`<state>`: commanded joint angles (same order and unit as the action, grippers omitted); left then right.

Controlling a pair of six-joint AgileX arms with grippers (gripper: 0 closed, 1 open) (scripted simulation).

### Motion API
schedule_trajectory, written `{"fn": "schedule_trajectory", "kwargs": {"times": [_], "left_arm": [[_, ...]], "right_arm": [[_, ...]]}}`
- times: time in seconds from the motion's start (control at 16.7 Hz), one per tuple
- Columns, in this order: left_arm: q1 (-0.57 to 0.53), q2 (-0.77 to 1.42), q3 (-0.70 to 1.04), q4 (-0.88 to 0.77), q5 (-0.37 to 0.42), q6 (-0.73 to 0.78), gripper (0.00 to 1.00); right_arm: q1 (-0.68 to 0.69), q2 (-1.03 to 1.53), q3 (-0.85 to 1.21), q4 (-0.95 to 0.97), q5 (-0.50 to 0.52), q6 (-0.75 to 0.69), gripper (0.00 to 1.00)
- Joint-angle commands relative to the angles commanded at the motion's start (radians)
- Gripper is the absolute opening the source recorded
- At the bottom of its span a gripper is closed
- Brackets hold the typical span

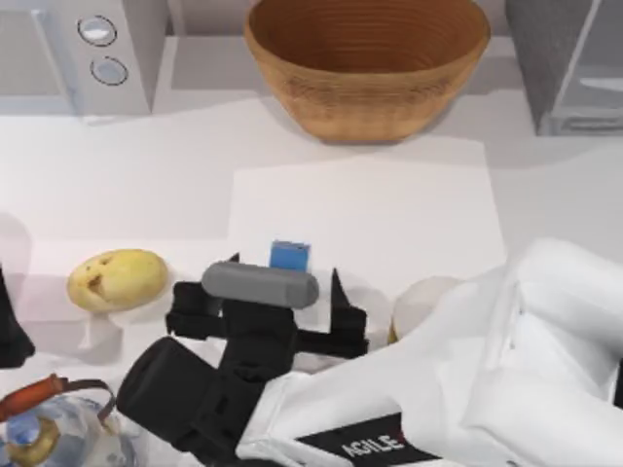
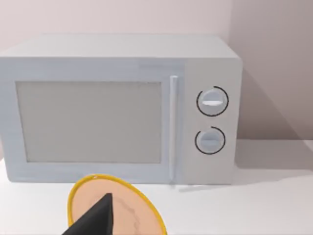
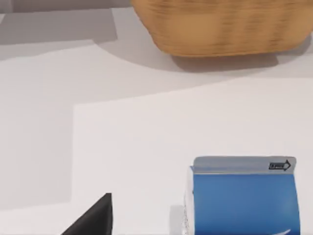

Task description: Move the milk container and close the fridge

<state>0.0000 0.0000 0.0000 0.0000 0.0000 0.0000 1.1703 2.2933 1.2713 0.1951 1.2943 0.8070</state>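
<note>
Right gripper (image 1: 282,282) stands with fingers spread either side of the milk container (image 1: 289,255), which sits upright on a white mat (image 1: 409,209); contact not discernible.

White worktop (image 1: 146,175), with a paler square mat (image 1: 389,214) lying flat at its middle. At the back stand a white microwave (image 1: 88,49) at left, a woven bowl (image 1: 366,63) in the middle just behind the mat's far edge, and a grey fridge (image 1: 574,58) at right. The milk carton (image 1: 289,256) stands upright near the mat's front edge; left of the mat lies a potato (image 1: 117,279), a glass kettle with orange handle (image 1: 49,428) sits at the front left corner, and a yellow-rimmed plate (image 2: 117,205) rests before the microwave.
</note>
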Motion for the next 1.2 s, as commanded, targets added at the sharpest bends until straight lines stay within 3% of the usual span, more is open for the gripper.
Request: {"fn": "schedule_trajectory", "kwargs": {"times": [0.54,0.96,1.2], "left_arm": [[0.000,0.000,0.000,0.000,0.000,0.000,1.00],[0.000,0.000,0.000,0.000,0.000,0.000,1.00],[0.000,0.000,0.000,0.000,0.000,0.000,1.00]], "right_arm": [[-0.070,0.024,0.025,0.155,-0.052,-0.160,1.00],[-0.083,0.055,0.004,0.228,-0.060,-0.183,1.00],[-0.083,0.055,0.004,0.228,-0.060,-0.183,0.70]]}}
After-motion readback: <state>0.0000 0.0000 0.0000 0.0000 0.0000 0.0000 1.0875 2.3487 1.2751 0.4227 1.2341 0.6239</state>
